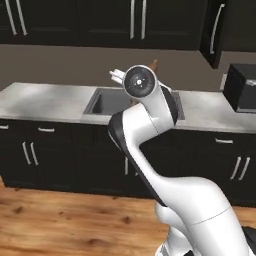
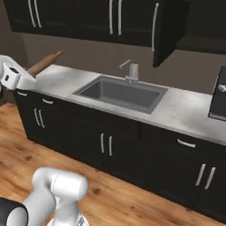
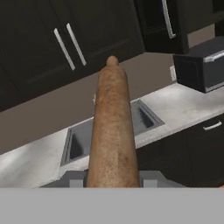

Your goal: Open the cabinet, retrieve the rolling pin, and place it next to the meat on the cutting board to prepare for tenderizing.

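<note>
My gripper (image 3: 112, 180) is shut on the rolling pin (image 3: 111, 131), a brown wooden rod that points away from the hand toward the wall above the sink. In the right base view the rolling pin (image 2: 44, 63) sticks out up and to the right from the gripper (image 2: 25, 72) at the far left, above the counter's left end. Its tip (image 1: 154, 65) peeks out behind the arm's upper joint in the left base view. The cabinet's right door (image 2: 167, 31) stands swung open toward the room, with the dark inside showing beside it. The cutting board and the meat are out of view.
A grey sink (image 2: 119, 93) with a faucet (image 2: 130, 69) is set into the pale stone counter (image 2: 185, 110). A black boxy appliance (image 1: 241, 87) stands on the counter at the right. Low dark cabinets (image 2: 106, 141) run below, above a wooden plank floor (image 1: 60, 225).
</note>
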